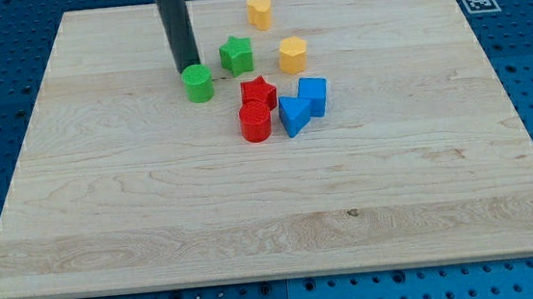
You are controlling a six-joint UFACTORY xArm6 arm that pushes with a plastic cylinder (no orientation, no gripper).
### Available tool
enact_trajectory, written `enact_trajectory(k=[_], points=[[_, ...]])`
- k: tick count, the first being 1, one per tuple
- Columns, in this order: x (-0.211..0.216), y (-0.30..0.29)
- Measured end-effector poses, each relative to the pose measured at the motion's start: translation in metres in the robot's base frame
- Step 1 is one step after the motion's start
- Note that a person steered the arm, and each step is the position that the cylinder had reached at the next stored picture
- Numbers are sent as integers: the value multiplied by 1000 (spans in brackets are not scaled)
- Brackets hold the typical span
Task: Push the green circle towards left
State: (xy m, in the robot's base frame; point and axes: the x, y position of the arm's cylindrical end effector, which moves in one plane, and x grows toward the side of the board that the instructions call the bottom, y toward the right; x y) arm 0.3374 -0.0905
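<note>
The green circle (199, 83) is a short green cylinder on the wooden board (155, 198), left of the block cluster. My tip (187, 69) stands at the circle's upper-left edge, touching or nearly touching it. The dark rod rises from there to the view's top.
A green star (236, 55) lies just right of the rod. Two yellow blocks (259, 13) (292, 55) lie above and to the right. A red star (259, 93), a red cylinder (255, 122), a blue triangle (293, 115) and a blue cube (313, 96) cluster below right.
</note>
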Motion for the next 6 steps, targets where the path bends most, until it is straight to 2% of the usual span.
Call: enact_trajectory(k=[2, 3, 5, 6], points=[[34, 54], [41, 54], [41, -8], [44, -15]])
